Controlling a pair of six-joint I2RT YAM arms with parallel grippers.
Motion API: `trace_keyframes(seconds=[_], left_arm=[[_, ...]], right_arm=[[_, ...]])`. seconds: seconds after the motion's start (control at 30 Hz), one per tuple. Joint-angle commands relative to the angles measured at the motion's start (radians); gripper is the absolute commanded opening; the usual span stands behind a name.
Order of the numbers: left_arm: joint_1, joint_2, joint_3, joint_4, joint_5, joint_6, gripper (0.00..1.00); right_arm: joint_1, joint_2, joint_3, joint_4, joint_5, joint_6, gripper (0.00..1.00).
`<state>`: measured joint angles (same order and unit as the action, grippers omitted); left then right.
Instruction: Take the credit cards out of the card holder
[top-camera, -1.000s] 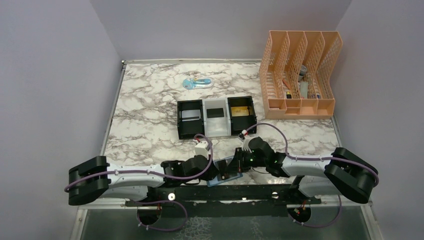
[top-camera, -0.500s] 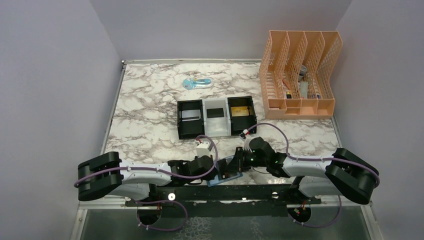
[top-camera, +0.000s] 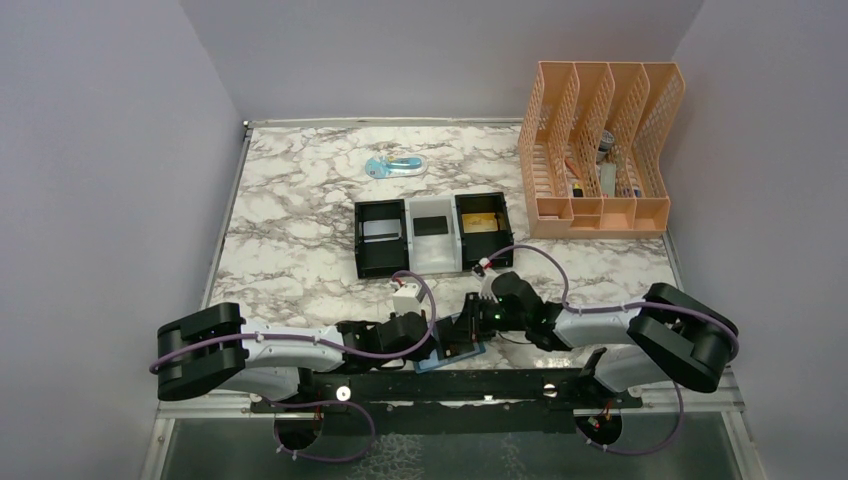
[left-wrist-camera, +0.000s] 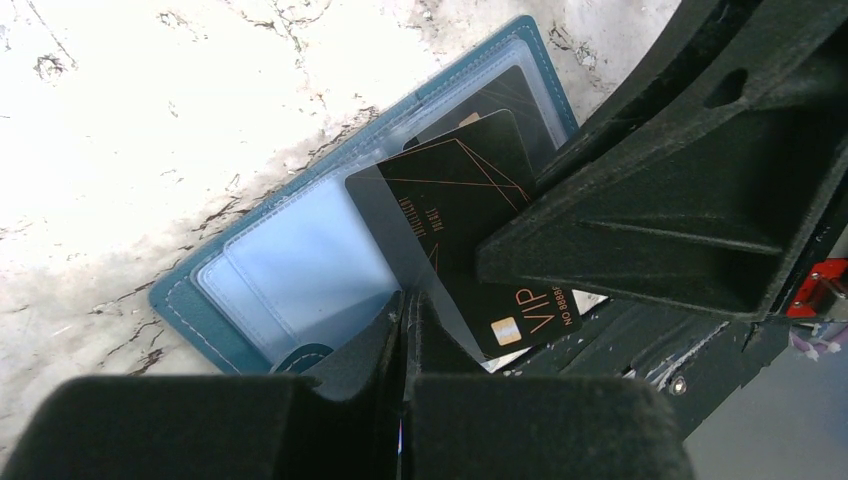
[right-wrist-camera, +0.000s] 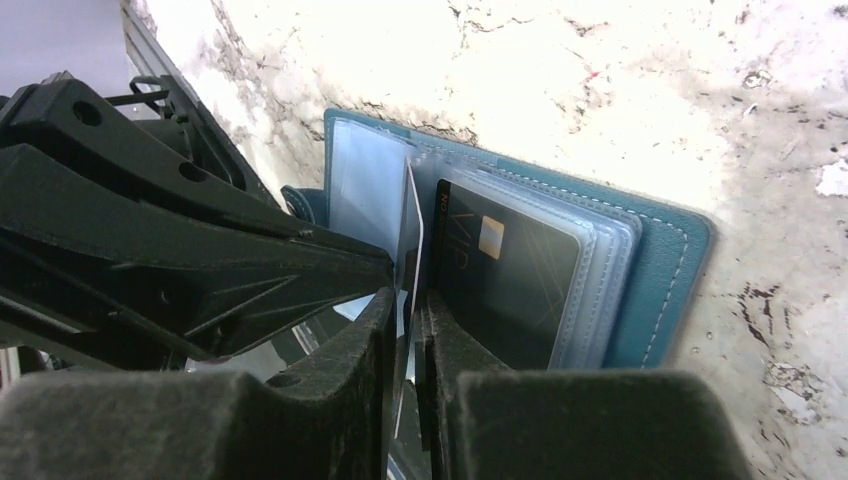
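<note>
Left gripper (left-wrist-camera: 404, 315): fingers pressed together at open holder's (left-wrist-camera: 185, 300) clear sleeves (left-wrist-camera: 300, 260). Right gripper (right-wrist-camera: 408, 320): narrow gap astride thin black card edge; cannot tell if gripped. Holder flat, near table (left-wrist-camera: 120, 120) edge, centre; black card (left-wrist-camera: 450, 210) in sleeve.

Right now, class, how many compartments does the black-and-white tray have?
3, side by side: the black left compartment holds a pale card, the white middle compartment a dark card, the black right compartment a gold card. None looks hidden.
</note>
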<state>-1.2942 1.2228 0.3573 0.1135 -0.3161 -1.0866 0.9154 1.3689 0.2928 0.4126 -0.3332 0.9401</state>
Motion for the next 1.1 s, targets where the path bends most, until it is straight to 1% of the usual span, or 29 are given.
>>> trace_keyframes(seconds=[0.0, 0.07, 0.13, 0.17, 0.47, 0.57, 0.67, 0.8, 0.83, 0.87, 0.93, 1.0, 1.07], left_arm=[[-0.008, 0.001, -0.027, -0.045, -0.03, -0.013, 0.0], [-0.008, -0.005, -0.029, -0.045, -0.032, -0.014, 0.0], [-0.008, -0.009, -0.032, -0.045, -0.034, -0.016, 0.0], [-0.008, -0.013, -0.033, -0.046, -0.033, -0.015, 0.0], [-0.011, -0.06, -0.043, -0.066, -0.044, -0.016, 0.0], [-0.01, -0.093, -0.03, -0.083, -0.051, 0.013, 0.03], [-0.01, -0.127, 0.017, -0.144, -0.067, 0.072, 0.12], [-0.009, -0.161, 0.121, -0.286, -0.12, 0.152, 0.23], [-0.008, -0.17, 0.14, -0.31, -0.133, 0.173, 0.28], [-0.006, -0.178, 0.159, -0.337, -0.147, 0.187, 0.36], [0.008, -0.196, 0.19, -0.38, -0.162, 0.218, 0.44], [0.042, -0.21, 0.222, -0.424, -0.152, 0.258, 0.55], [0.1, -0.222, 0.251, -0.459, -0.118, 0.3, 0.63]], right_arm=[[0.004, 0.028, 0.019, 0.068, -0.029, 0.008, 0.11], [0.004, 0.019, 0.015, 0.063, -0.027, 0.007, 0.08], [0.004, -0.005, 0.009, 0.048, -0.014, 0.002, 0.02], [0.004, -0.031, 0.007, 0.031, 0.0, 0.0, 0.01], [0.003, -0.255, -0.019, -0.133, 0.102, -0.055, 0.01], [0.004, -0.333, -0.026, -0.175, 0.14, -0.091, 0.01], [0.004, -0.397, -0.029, -0.227, 0.187, -0.13, 0.01], [0.004, -0.47, -0.036, -0.259, 0.232, -0.187, 0.01], [0.004, -0.488, -0.039, -0.258, 0.236, -0.204, 0.01], [0.004, -0.506, -0.042, -0.259, 0.24, -0.221, 0.01], [0.004, -0.54, -0.044, -0.259, 0.249, -0.252, 0.01], [0.004, -0.572, -0.042, -0.262, 0.262, -0.278, 0.01], [0.004, -0.604, -0.041, -0.262, 0.279, -0.303, 0.01]])
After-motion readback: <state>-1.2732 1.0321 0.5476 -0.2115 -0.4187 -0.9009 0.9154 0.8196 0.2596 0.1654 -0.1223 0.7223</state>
